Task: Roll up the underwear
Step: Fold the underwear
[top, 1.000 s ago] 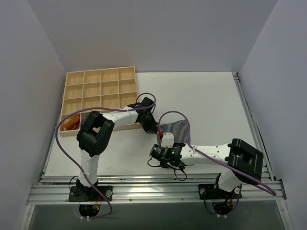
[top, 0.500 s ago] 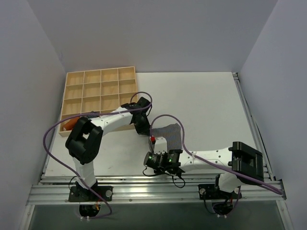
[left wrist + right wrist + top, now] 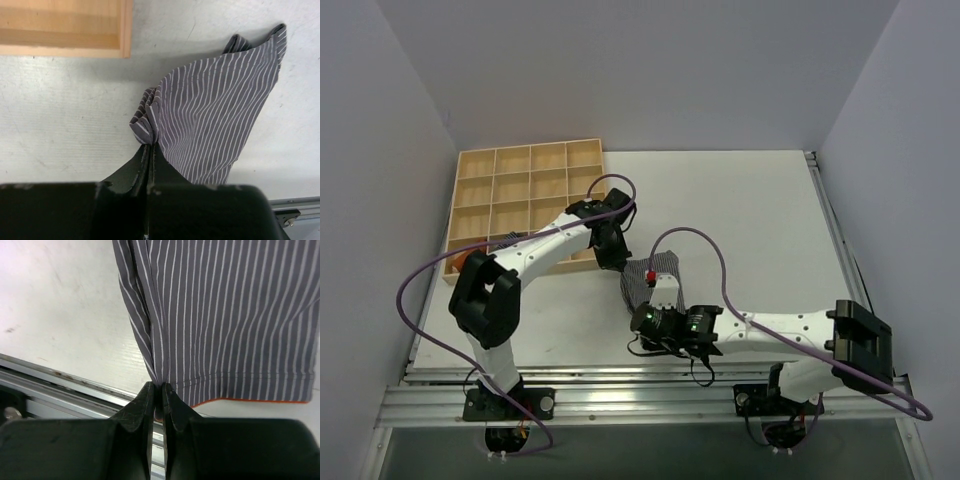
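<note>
The underwear (image 3: 658,272) is a small grey cloth with fine white stripes, lying bunched on the table just right of the tray's near corner. My left gripper (image 3: 617,262) is shut on a gathered corner of it; in the left wrist view (image 3: 151,144) the cloth (image 3: 215,110) fans out up and to the right from the fingertips. My right gripper (image 3: 640,300) is shut on the near edge of the cloth. In the right wrist view (image 3: 161,385) the striped cloth (image 3: 225,315) hangs from the shut jaws and shows a thin orange hem line.
A wooden tray (image 3: 525,200) with several compartments stands at the back left; its corner shows in the left wrist view (image 3: 65,30). The metal rail (image 3: 60,385) of the table's near edge runs close under the right gripper. Purple cables loop over both arms.
The left gripper moved left with the cloth, which went from spread flat to narrow and bunched. The left gripper drew closer to the tray; the right one stayed about where it was.
</note>
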### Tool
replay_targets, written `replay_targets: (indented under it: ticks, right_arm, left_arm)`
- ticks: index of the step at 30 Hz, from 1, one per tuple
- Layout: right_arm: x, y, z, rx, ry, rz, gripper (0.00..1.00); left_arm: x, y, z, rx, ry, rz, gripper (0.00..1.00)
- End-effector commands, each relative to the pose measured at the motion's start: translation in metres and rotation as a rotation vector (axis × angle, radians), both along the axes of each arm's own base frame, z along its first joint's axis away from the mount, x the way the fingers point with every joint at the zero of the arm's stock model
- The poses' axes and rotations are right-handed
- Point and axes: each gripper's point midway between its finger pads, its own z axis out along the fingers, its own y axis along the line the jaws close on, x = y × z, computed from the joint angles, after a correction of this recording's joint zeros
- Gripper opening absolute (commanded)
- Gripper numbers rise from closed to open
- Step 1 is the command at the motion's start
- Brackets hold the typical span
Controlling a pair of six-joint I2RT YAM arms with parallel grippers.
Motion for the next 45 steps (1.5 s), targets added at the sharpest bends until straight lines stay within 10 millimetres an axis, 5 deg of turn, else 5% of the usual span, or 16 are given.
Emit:
replay_targets:
  ticks: [1,8,20,45]
  right_arm:
    - [0.019,-0.008,0.023,0.07,-0.044,-0.061,0.0]
    - [0.042,-0.02,0.045,0.147,-0.061,-0.095,0.0]
    - [0.032,-0.041,0.006,0.182,-0.015,-0.137,0.0]
    - [0.039,-0.093,0.004,0.134,-0.07,-0.344,0.0]
  left_arm:
    - [0.012,-0.003,0.017,0.045,-0.036,-0.024,0.02]
    - [0.021,-0.013,0.023,0.058,-0.024,-0.046,0.02]
    - [0.037,-0.048,0.018,0.048,0.003,-0.088,0.02]
    - [0.05,-0.114,0.015,0.007,0.006,-0.212,0.02]
